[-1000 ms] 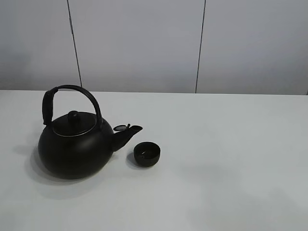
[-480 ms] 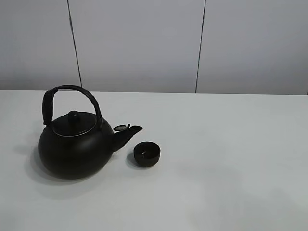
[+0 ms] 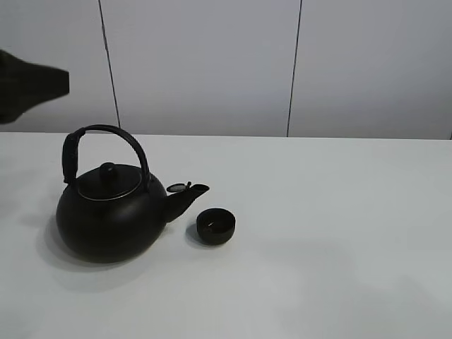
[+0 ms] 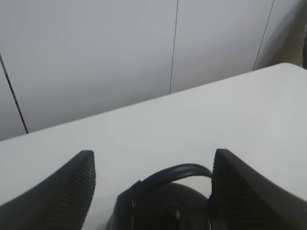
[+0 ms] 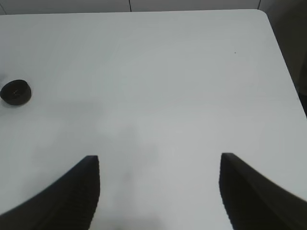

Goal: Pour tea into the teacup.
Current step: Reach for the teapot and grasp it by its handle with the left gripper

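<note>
The tiny black teacup (image 3: 216, 225) stands on the white table (image 3: 339, 233), just right of the spout of a big black kettle (image 3: 109, 219) with an arched handle. The left arm (image 3: 28, 88) shows as a dark blurred shape at the upper left, above and left of the kettle. In the left wrist view my left gripper (image 4: 153, 155) is open and empty, with the kettle's handle (image 4: 177, 172) between and below its fingers. My right gripper (image 5: 159, 159) is open and empty over bare table, far from the teacup (image 5: 16, 92).
A grey panelled wall (image 3: 212, 63) stands behind the table. The table's far right corner and edge (image 5: 278, 43) show in the right wrist view.
The left arm has come into the exterior view at the upper left. The kettle and teacup have not moved.
</note>
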Action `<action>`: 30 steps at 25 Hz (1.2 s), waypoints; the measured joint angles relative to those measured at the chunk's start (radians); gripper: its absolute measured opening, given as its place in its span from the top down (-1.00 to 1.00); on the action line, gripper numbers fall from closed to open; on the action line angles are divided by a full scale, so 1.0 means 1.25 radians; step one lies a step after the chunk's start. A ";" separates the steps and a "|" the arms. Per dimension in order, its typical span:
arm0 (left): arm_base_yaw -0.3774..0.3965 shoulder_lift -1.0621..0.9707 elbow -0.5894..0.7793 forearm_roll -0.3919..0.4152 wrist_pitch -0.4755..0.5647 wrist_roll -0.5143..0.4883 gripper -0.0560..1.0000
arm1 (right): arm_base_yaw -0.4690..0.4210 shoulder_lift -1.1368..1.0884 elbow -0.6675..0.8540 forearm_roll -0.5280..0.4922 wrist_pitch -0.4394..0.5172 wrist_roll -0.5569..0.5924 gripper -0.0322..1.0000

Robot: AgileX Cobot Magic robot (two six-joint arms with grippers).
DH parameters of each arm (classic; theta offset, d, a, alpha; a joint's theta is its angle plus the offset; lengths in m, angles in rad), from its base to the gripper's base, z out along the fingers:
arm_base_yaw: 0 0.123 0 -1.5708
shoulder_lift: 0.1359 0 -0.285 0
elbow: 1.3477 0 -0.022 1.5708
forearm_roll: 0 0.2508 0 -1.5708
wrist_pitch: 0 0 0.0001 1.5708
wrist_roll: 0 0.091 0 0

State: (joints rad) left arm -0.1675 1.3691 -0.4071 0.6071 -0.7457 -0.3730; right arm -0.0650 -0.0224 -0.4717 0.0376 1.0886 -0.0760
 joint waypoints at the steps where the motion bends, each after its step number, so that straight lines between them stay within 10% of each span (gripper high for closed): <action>1: 0.000 0.027 0.003 -0.009 -0.014 0.012 -0.05 | 0.000 0.000 0.000 0.000 0.000 0.000 -0.01; 11: -0.020 0.212 0.035 -0.210 -0.155 0.178 -0.05 | 0.000 0.000 0.000 0.000 0.000 0.000 -0.01; 30: -0.060 0.420 -0.017 -0.327 -0.313 0.311 0.02 | 0.000 0.000 0.000 0.000 0.000 0.000 -0.01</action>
State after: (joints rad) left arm -0.2421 1.8944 -0.4283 0.1983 -1.1364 0.0161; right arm -0.0650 -0.0224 -0.4717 0.0376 1.0886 -0.0760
